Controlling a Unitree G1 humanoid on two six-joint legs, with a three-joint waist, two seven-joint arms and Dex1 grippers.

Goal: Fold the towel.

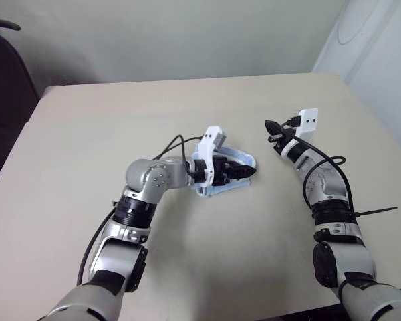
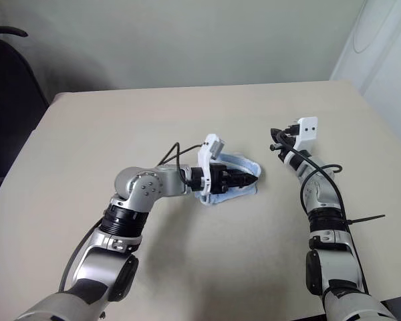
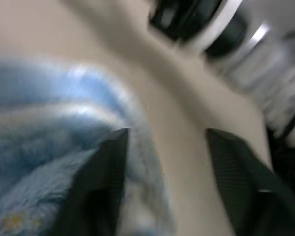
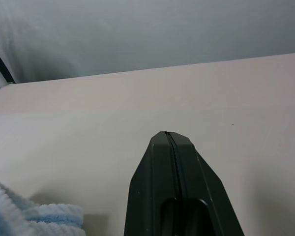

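Lying bunched mid-desk (image 1: 87, 134), towel (image 1: 244, 160); left gripper (image 3: 162, 147) spreading over it (letting go, likely), right gripper (image 4: 169, 140) pressed together, waiting apart.

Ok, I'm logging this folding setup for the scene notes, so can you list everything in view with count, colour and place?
towel: one, light blue with white edging, bunched near the middle of the table, under the left gripper.
table: one, beige, spanning most of the head views.
chair: one, dark, beyond the table's far left corner.
wall: pale, behind the table.
white panel: one, at the far right, beside the table's corner.
left gripper: one, black fingers, open, over the towel; in the left wrist view one finger lies on the cloth.
right gripper: one, black fingers, shut, holding nothing, above bare table to the right of the towel.
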